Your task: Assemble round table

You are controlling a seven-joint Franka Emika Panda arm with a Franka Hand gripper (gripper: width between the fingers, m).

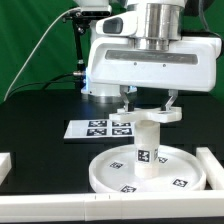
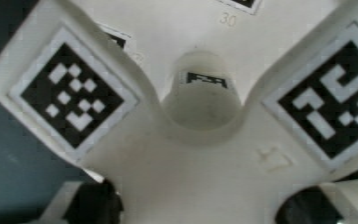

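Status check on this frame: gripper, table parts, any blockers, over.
Gripper straddling cross base, grip unclear. Base on top of leg, leg upright in round disc. No blocker seen.

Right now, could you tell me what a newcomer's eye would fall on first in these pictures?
First, the white stack in the middle of the exterior view: a short cylindrical leg upright on the round disc, with the cross-shaped base on top. Just above hangs the gripper, fingers either side of that base. The tagged marker board lies beyond, on the black table.
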